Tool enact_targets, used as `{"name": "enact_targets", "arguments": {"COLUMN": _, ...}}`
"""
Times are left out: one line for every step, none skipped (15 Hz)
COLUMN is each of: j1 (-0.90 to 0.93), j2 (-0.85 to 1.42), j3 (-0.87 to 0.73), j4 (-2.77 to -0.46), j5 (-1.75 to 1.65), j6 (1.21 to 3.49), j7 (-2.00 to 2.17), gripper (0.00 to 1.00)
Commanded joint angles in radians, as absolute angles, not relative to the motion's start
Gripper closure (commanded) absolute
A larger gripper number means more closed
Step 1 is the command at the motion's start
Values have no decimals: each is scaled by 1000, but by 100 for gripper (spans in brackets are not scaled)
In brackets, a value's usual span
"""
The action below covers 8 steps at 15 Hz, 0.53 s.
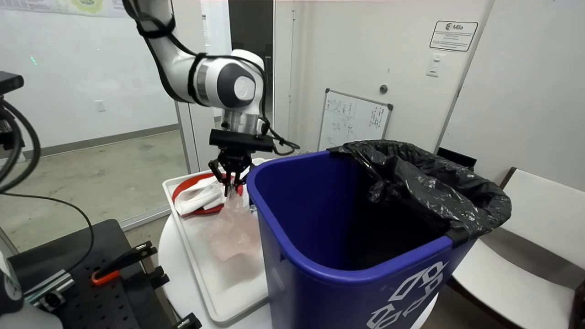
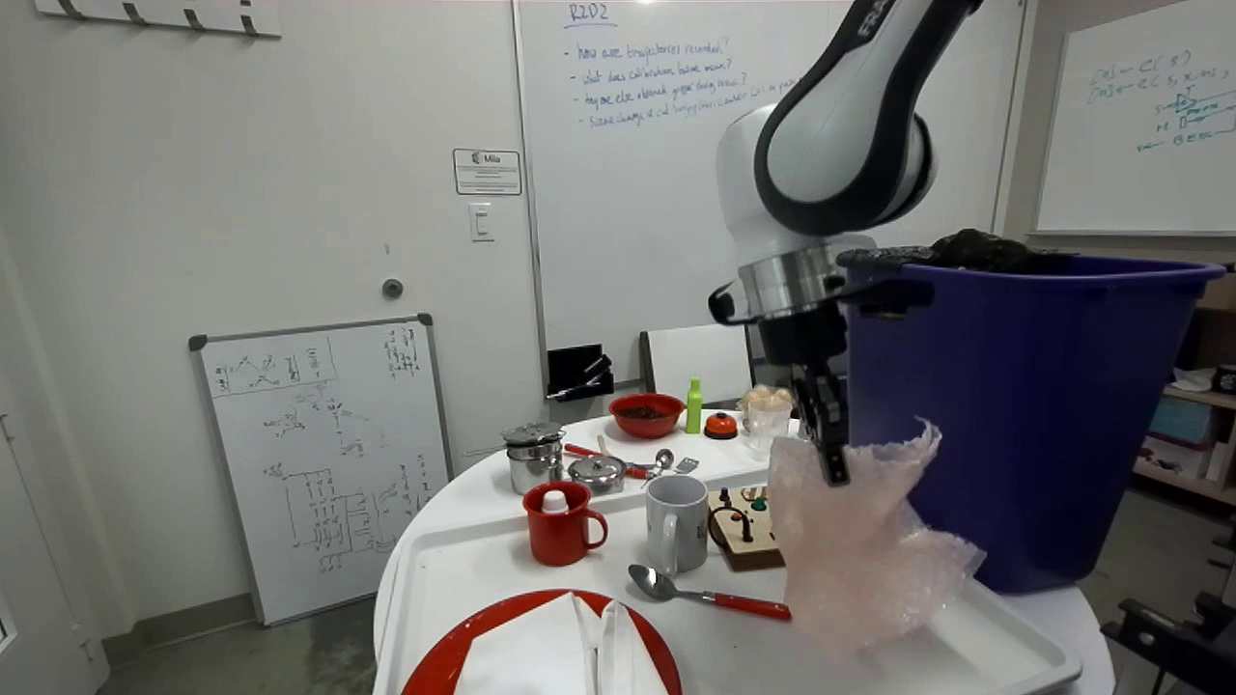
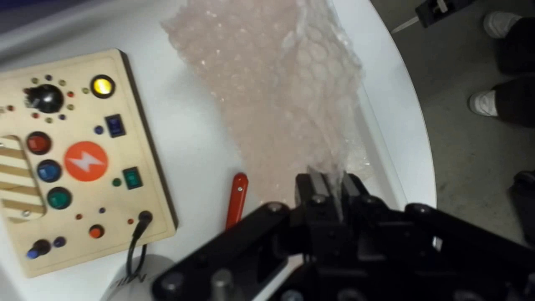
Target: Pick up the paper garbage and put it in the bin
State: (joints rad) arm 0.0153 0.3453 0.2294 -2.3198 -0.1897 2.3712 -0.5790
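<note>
A crumpled, pinkish, see-through sheet of bubble wrap (image 1: 237, 235) hangs from my gripper (image 1: 233, 185) over the white tray. It also shows in an exterior view (image 2: 859, 569) and fills the upper middle of the wrist view (image 3: 267, 83). The fingers (image 3: 328, 179) are shut on its pinched top corner, and a strip of it runs between them. Its lower edge looks a little above the tray, with a shadow beneath. The blue bin (image 1: 311, 297) stands beside the tray, its rim well above the gripper. It also shows in an exterior view (image 2: 1024, 415).
A black bag (image 1: 429, 183) folds over part of the bin's rim. The tray (image 2: 454, 579) holds a red plate (image 2: 473, 637) with a white napkin, a red mug (image 2: 555, 531), a grey mug (image 2: 676, 526), a red-handled spoon (image 2: 744, 605) and a switch board (image 3: 83, 200).
</note>
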Motion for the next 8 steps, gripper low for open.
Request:
{"name": "enact_targets", "arguments": {"j1": 55, "j2": 90, "j3": 190, "j4": -2434, "j5": -265, "j6": 2324, "j7": -519, "gripper": 92}}
{"name": "enact_targets", "arguments": {"j1": 58, "j2": 47, "j3": 185, "j4": -2438, "j5": -278, "j6": 2309, "j7": -516, "gripper": 92}}
{"name": "enact_targets", "arguments": {"j1": 61, "j2": 8, "j3": 178, "j4": -2444, "j5": -292, "j6": 2302, "j7": -506, "gripper": 92}}
{"name": "enact_targets", "arguments": {"j1": 62, "j2": -29, "j3": 173, "j4": -2444, "j5": -292, "j6": 2297, "j7": -510, "gripper": 92}}
{"name": "enact_targets", "arguments": {"j1": 65, "j2": -62, "j3": 166, "j4": -2445, "j5": -293, "j6": 2297, "j7": -508, "gripper": 92}}
{"name": "enact_targets", "arguments": {"j1": 66, "j2": -93, "j3": 158, "j4": -2443, "j5": -288, "j6": 2298, "j7": -509, "gripper": 92}}
{"name": "enact_targets", "arguments": {"j1": 66, "j2": -122, "j3": 149, "j4": -2443, "j5": -284, "j6": 2304, "j7": -501, "gripper": 92}}
{"name": "enact_targets", "arguments": {"j1": 64, "j2": -152, "j3": 139, "j4": -2443, "j5": -288, "j6": 2307, "j7": -487, "gripper": 92}}
